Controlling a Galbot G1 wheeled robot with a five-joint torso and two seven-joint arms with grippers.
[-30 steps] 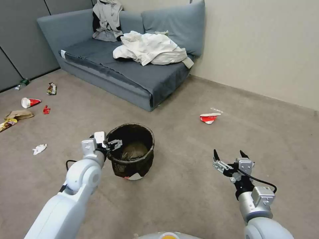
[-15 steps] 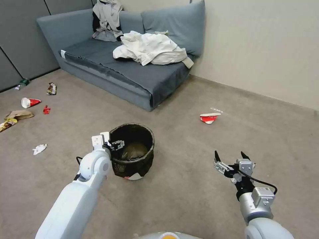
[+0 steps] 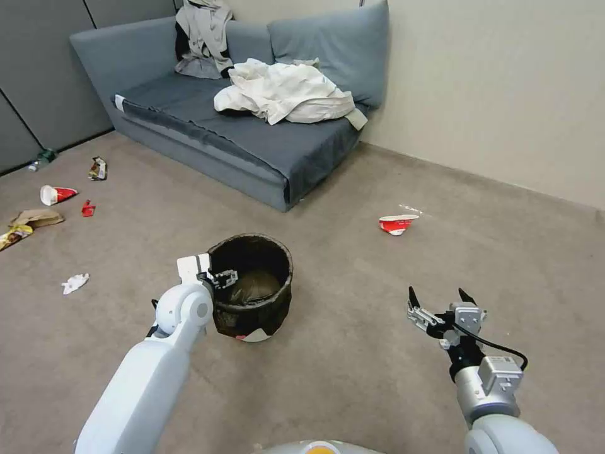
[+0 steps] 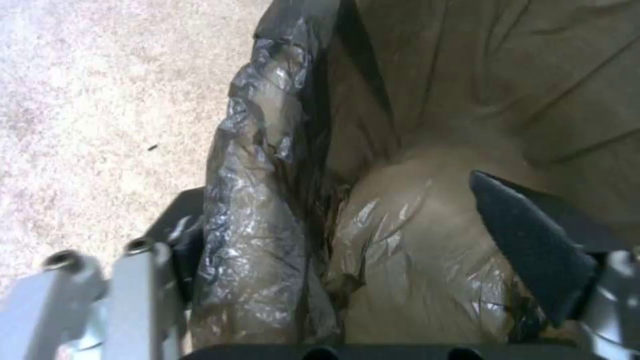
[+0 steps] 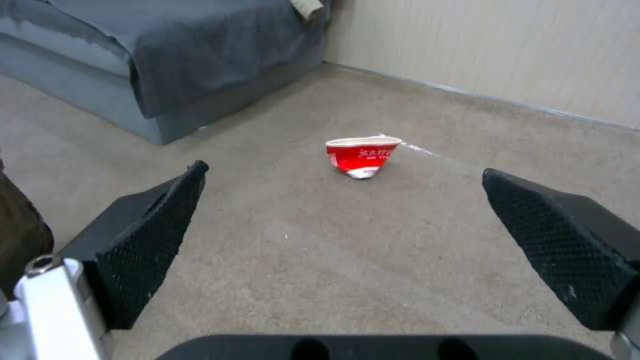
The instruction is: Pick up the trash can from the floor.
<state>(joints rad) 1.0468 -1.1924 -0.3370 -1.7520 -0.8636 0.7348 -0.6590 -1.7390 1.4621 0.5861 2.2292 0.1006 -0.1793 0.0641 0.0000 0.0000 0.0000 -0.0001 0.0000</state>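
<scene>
**Left hand straddles the trash can rim**

The left hand [image 3: 222,277] sits spread over the near rim of the trash can [image 3: 252,293], which stands on the floor [image 3: 353,353]. One finger [image 4: 527,245] is inside; the outer one is mostly hidden behind the bag. The right hand [image 3: 440,296] hovers released, well apart. Ahead of it lies a crushed cup [image 5: 362,155], its print unreadable.

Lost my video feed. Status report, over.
Left hand open, straddling trash can rim. Can on floor. Right hand open, idle. Nothing blocking.
</scene>
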